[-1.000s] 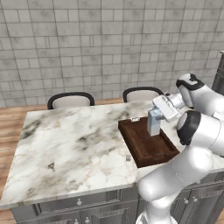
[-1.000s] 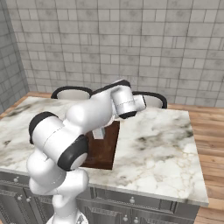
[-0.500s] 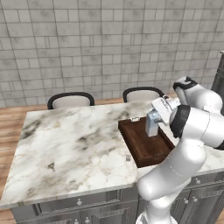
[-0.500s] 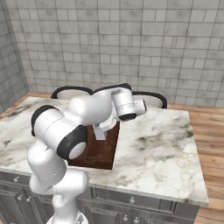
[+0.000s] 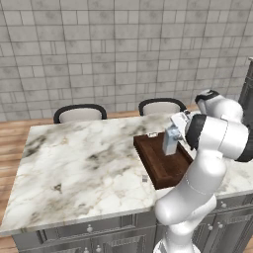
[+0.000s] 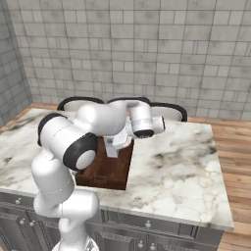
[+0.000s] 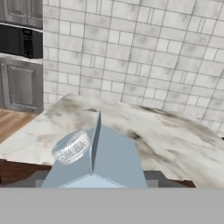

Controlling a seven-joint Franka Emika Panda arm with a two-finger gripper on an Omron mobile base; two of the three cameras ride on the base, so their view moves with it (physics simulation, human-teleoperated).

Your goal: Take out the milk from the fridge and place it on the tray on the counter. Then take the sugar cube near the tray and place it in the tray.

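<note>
The milk (image 5: 171, 141), a pale blue-grey gabled carton, stands upright over the dark brown tray (image 5: 159, 170) on the marble counter (image 5: 84, 163); its base looks level with the tray floor. My gripper (image 5: 177, 132) is shut on the milk from the right side. In the right base view the milk (image 6: 112, 146) shows under the hand, over the tray (image 6: 117, 171). The hand view looks down on the milk's (image 7: 111, 164) gabled top and round cap. A tiny pale cube, apparently the sugar cube (image 5: 144, 179), lies on the counter just left of the tray's front corner.
Two dark-backed chairs (image 5: 80, 113) (image 5: 161, 105) stand behind the counter against a grey tiled wall. Open marble stretches left of the tray. A tall dark unit's edge (image 5: 248, 94) shows at the far right. Grey cabinet doors (image 5: 89, 237) lie below the front edge.
The milk has come down slightly and a little left over the tray, still in the gripper. The arm's upper links have swung round above it.
</note>
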